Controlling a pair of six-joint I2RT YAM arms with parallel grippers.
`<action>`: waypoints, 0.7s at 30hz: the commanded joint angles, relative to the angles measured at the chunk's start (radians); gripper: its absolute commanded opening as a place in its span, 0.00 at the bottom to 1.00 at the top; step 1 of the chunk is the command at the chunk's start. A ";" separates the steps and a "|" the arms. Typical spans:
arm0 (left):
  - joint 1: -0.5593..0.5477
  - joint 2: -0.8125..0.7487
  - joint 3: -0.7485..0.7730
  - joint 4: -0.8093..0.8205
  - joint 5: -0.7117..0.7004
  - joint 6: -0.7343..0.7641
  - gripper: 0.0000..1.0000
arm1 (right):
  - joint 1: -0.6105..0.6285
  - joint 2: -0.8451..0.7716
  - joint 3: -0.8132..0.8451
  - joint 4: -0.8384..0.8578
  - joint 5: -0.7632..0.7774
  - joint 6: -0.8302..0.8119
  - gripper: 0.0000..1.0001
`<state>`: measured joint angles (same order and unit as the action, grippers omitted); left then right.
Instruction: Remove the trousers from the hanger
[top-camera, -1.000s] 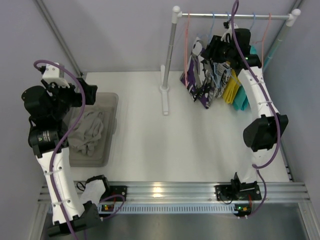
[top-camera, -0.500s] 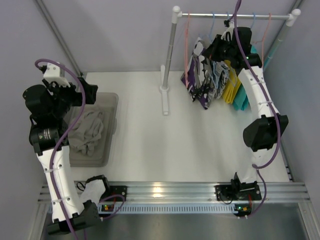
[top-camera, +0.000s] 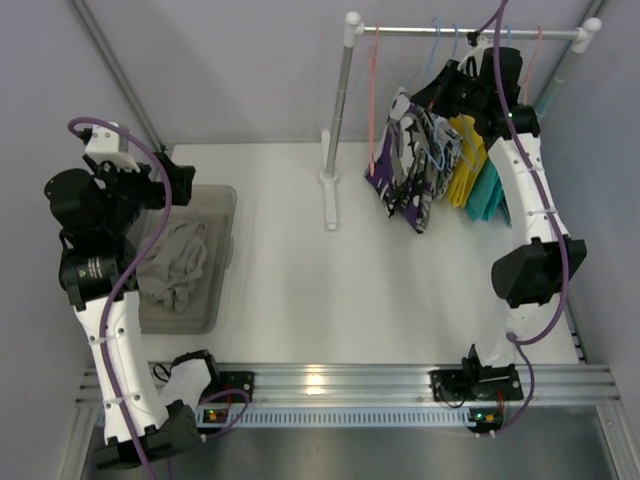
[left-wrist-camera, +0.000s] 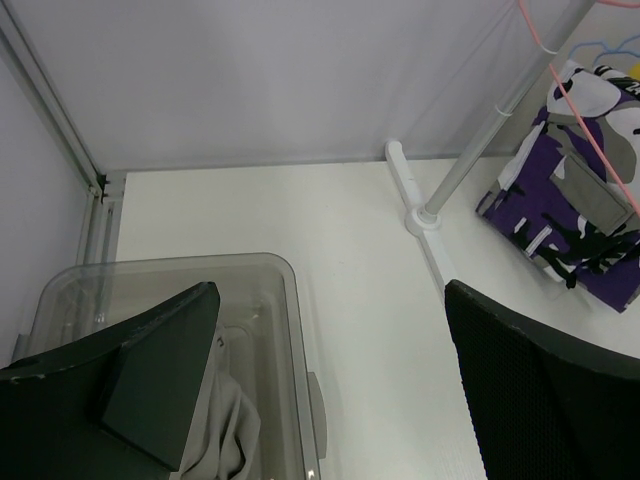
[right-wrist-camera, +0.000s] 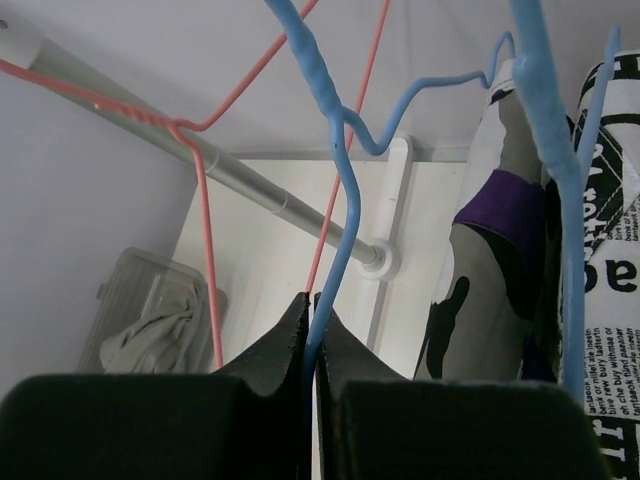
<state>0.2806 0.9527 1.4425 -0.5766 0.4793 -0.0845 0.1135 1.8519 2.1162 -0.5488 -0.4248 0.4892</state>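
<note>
The right gripper (right-wrist-camera: 312, 300) pinches the blue hanger (right-wrist-camera: 343, 200) wire, which rises straight from its fingertips towards the rail (right-wrist-camera: 250, 180). The trousers (right-wrist-camera: 485, 250) hang lengthwise just beside and beneath it. The left gripper (left-wrist-camera: 330, 300), jaws wide apart, is far off.

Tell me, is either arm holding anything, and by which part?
The right gripper has its jaws shut on the thin blue wire hanger, pinching a bare stretch of its wire. The left gripper is open and holds nothing.

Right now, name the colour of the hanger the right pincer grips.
Blue hanger; right wrist view shows best.
</note>
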 joint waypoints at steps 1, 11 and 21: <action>0.005 -0.014 -0.016 0.064 0.015 0.000 0.99 | -0.018 -0.126 0.111 0.237 -0.046 0.014 0.00; 0.005 -0.035 -0.042 0.087 0.007 0.015 0.99 | -0.020 -0.164 0.137 0.337 -0.072 0.022 0.00; 0.006 -0.049 -0.082 0.156 0.019 0.074 0.99 | -0.018 -0.275 0.087 0.339 -0.063 0.074 0.00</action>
<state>0.2806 0.9115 1.3739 -0.5121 0.4801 -0.0479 0.1089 1.7451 2.1685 -0.4839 -0.4702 0.5499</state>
